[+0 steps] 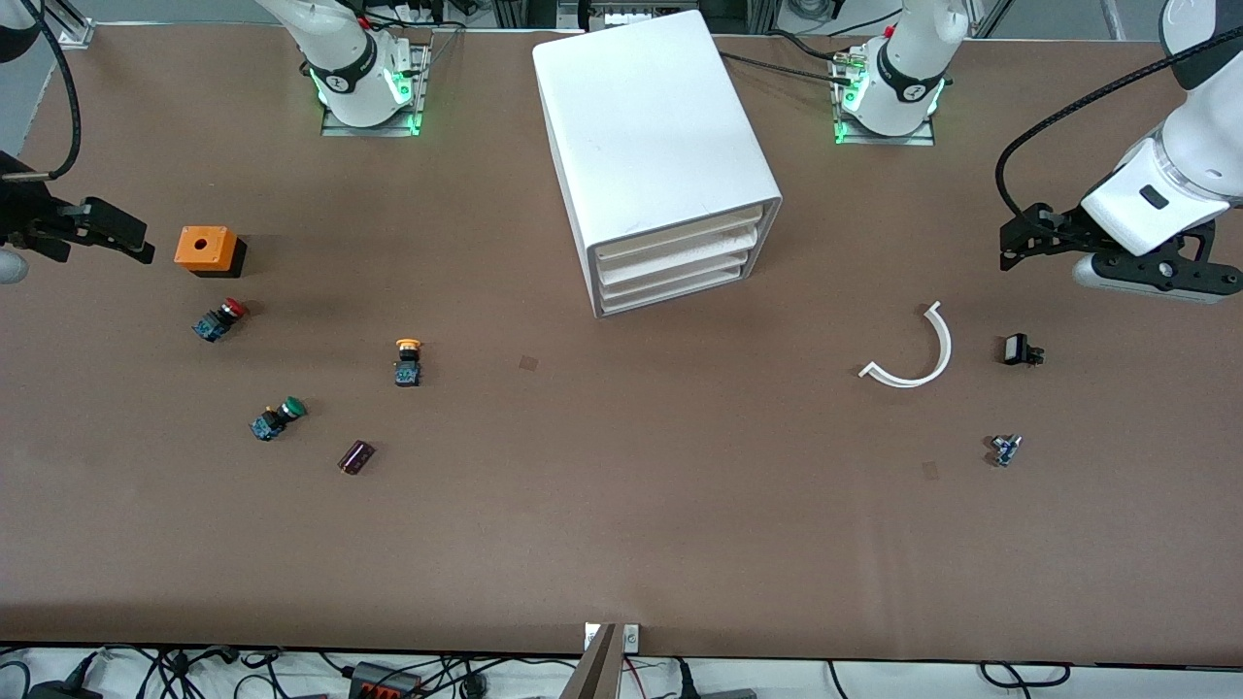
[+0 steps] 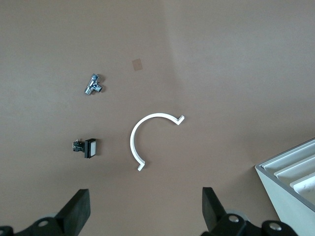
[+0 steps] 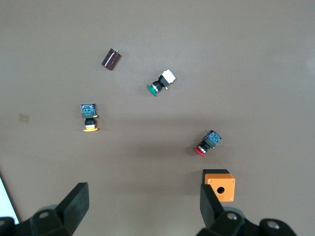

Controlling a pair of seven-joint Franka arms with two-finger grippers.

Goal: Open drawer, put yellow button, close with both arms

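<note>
The white cabinet (image 1: 660,146) stands mid-table between the arm bases, and its corner shows in the left wrist view (image 2: 290,191). Its uppermost drawer (image 1: 680,233) is shut, like the ones under it. The yellow button (image 1: 409,361) lies on its side toward the right arm's end, and it also shows in the right wrist view (image 3: 89,118). My right gripper (image 1: 97,233) hangs open and empty over the table's right-arm end, its jaws wide in its wrist view (image 3: 142,204). My left gripper (image 1: 1024,241) hangs open and empty over the left arm's end (image 2: 145,211).
An orange box (image 1: 206,249), a red-capped button (image 1: 219,319), a green-capped button (image 1: 278,418) and a dark purple cylinder (image 1: 356,456) lie around the yellow button. A white arc piece (image 1: 918,354), a small black switch (image 1: 1022,350) and a small metal part (image 1: 1005,449) lie toward the left arm's end.
</note>
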